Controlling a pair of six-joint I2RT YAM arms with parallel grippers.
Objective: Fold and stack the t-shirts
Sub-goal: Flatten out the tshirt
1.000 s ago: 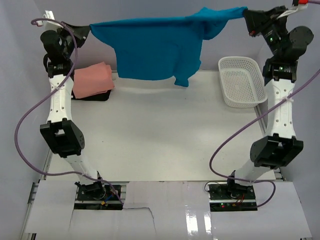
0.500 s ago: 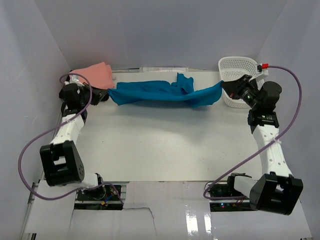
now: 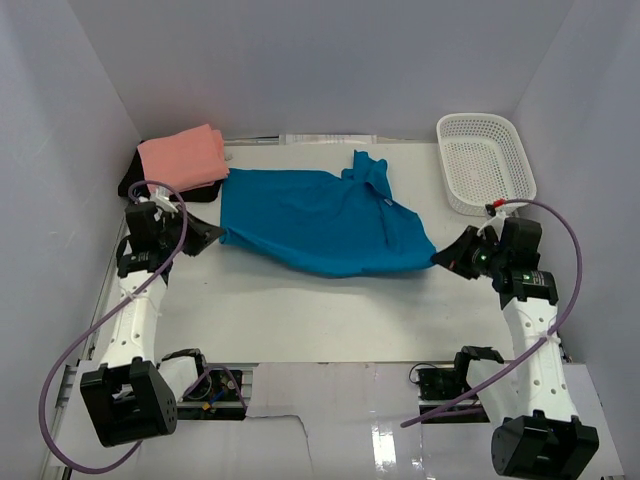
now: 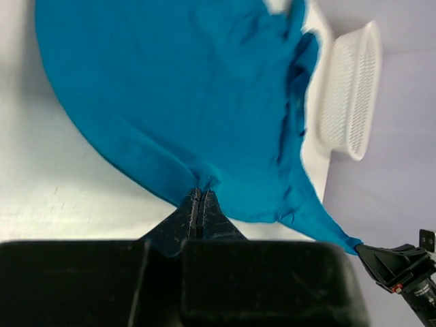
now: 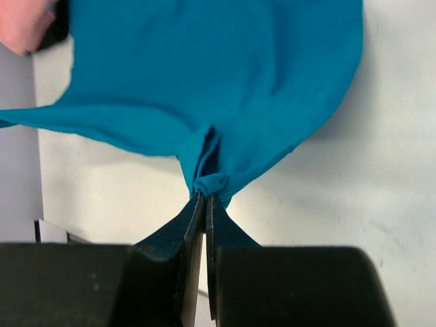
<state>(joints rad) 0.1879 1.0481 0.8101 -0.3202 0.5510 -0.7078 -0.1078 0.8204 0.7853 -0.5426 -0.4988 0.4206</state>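
Left fingers point(image 4: 190, 208) and right fingers point(image 5: 197, 212) pinching blue t-shirt point(image 3: 320, 220), long axis left-right

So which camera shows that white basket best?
The top external view: the whole white basket shows, at far right. The left wrist view catches it sideways beyond the blue shirt; the right wrist view misses it.

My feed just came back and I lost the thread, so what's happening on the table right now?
Both arms hold the blue t-shirt, which hangs from the grippers with its near edge held above the table. The left gripper is shut on its left edge, the right gripper on its right corner. A folded pink t-shirt sits at the far left; the white basket stands at far right.
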